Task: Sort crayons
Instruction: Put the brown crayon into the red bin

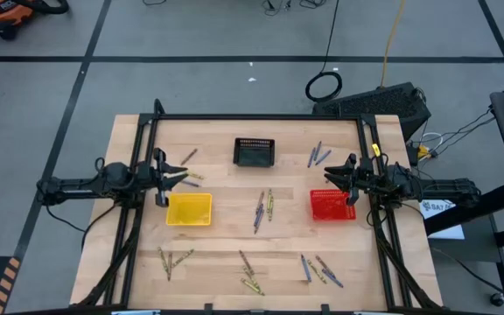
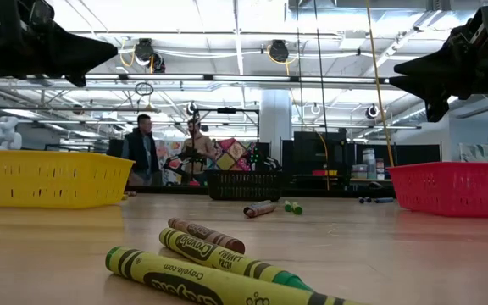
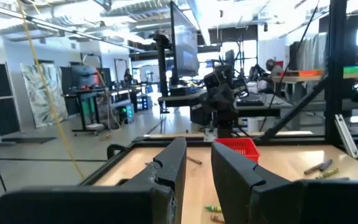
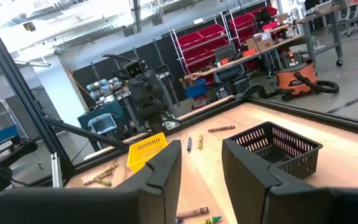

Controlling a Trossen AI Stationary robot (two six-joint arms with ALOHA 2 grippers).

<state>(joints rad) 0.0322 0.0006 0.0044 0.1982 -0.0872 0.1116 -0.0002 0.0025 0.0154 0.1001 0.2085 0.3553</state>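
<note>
Crayons lie scattered flat on the wooden table: a group at the centre, groups along the near edge, and some at the far side. Several lie close to the low camera. My left gripper is open and empty, above the table just beyond the yellow basket. My right gripper is open and empty, above the table just beyond the red basket. Each also shows in its wrist view.
A black mesh basket stands at the far centre. A dark metal frame borders the table's far side and runs down both sides. People stand in the room beyond the table.
</note>
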